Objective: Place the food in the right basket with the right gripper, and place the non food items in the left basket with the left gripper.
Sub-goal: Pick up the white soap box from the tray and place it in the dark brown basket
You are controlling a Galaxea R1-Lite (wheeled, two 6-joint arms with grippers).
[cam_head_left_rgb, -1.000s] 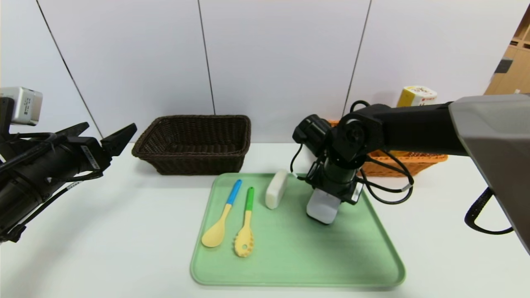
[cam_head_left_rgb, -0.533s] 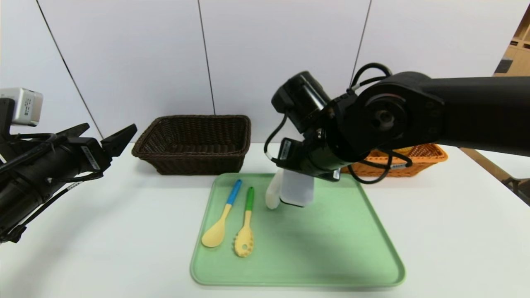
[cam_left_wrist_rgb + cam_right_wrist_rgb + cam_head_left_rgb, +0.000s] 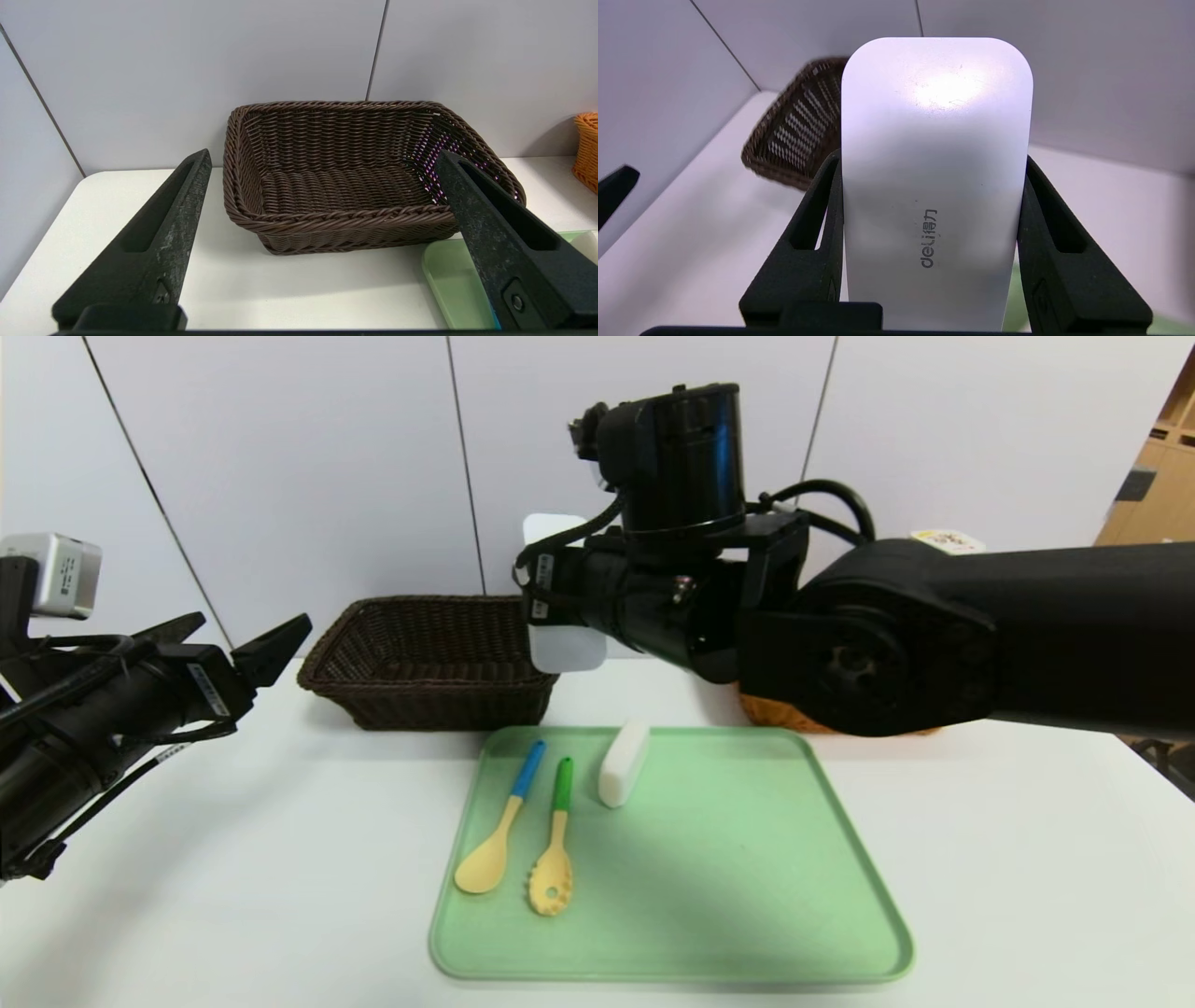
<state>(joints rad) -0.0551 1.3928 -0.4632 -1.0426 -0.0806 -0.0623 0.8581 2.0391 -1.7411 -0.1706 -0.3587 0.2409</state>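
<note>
One flat white rounded-rectangle box (image 3: 934, 177), grey lettering, pinched in the right claw (image 3: 931, 242).

Bright, even light; glare on the white box (image 3: 937, 177); soft shadows under the tray (image 3: 840, 933).

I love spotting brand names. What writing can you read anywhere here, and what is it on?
"deli", followed by the characters "得力": on the flat white box clamped in the right gripper.
Print on the yellow carton: too small.
Sticker on the left gripper: unreadable.
</note>
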